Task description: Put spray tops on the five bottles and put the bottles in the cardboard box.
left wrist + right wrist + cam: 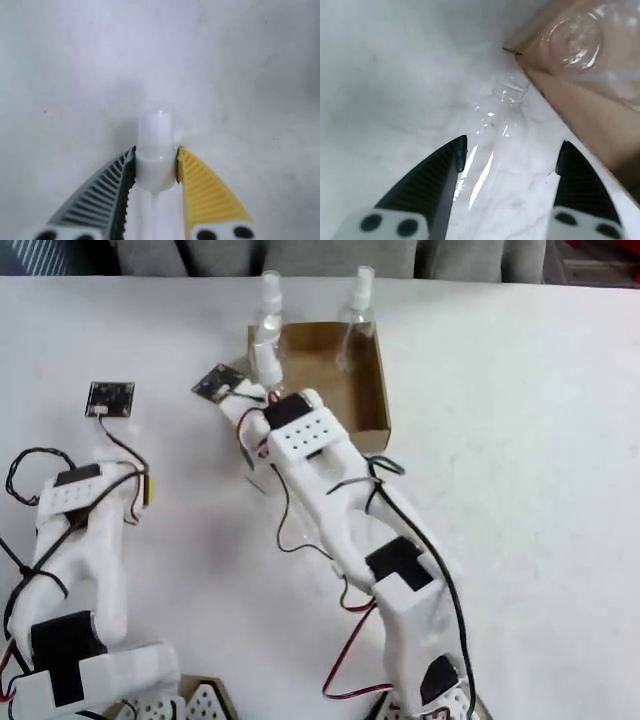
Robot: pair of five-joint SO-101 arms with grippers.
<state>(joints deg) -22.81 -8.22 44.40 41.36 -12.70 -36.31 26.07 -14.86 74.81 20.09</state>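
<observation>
Left gripper: clamped on a spray top, ready for fitting. Right gripper: jaws apart astride a clear bottle on the table beside the cardboard box, likely to steady it.

Readable print: none. No legible text, label or number on the bottles, cardboard box or desk. Markings on the small black boards are too small to read.
</observation>
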